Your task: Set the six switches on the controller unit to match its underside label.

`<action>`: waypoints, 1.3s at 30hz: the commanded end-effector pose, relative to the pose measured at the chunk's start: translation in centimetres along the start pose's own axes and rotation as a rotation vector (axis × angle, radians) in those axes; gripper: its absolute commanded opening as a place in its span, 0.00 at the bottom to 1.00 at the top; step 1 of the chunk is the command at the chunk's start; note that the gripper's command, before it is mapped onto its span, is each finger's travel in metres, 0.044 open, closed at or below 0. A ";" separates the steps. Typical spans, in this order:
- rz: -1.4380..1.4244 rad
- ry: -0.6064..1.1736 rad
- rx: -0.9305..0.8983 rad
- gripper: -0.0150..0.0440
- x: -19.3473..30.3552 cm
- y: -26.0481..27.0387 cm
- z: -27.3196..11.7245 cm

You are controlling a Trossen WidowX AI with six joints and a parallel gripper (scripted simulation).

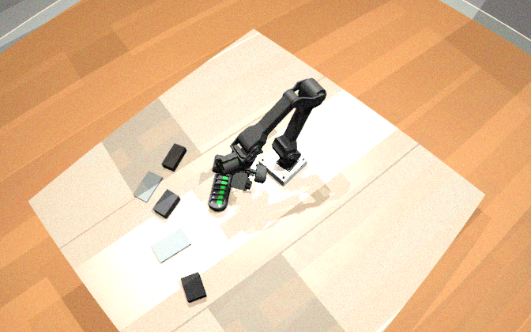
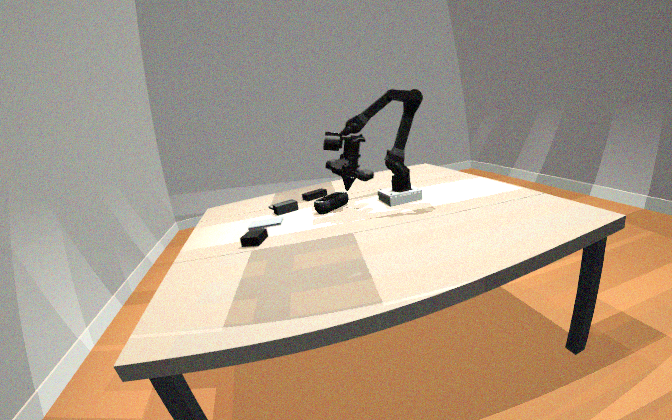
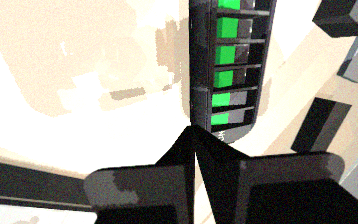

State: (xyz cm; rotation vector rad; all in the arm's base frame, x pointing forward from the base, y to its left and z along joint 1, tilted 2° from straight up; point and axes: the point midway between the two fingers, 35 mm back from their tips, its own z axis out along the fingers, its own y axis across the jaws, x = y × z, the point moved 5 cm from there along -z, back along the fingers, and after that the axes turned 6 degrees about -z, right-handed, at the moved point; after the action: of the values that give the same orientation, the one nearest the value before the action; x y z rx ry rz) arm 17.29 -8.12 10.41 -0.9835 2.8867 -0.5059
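The dark grey controller unit [image 1: 217,189] [image 2: 331,202] [image 3: 200,65] sits upright on the bench, its row of rocker switches facing up. The green ends lie along its left side in the wrist view. The two nearest switches there show lighter grey dark ends than the others; I cannot tell for sure which ends are pressed. The label underneath is hidden. My gripper [image 2: 348,187] [image 3: 192,130] points down, shut and empty, above the unit's end nearest the arm. In the wrist view its tips appear at the left of that end, apparently without touching it.
A black block [image 1: 174,156] [image 2: 314,194] [image 3: 321,125], a second block [image 1: 166,203] [image 2: 285,207] [image 3: 342,17] and a grey plate [image 1: 148,186] lie beyond the unit. A pale plate [image 1: 171,245] [image 2: 265,222] and another black block [image 1: 193,287] [image 2: 254,236] lie farther off.
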 end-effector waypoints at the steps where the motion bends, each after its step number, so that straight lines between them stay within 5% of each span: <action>1: 0.046 0.006 -0.021 0.25 0.7 0.3 0.3; 39: 0.047 0.006 -0.022 0.25 0.4 1.8 5.4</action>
State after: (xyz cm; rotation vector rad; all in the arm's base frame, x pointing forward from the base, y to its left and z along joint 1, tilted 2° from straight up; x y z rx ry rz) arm 16.73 -8.61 5.17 -0.9165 2.9204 -0.4797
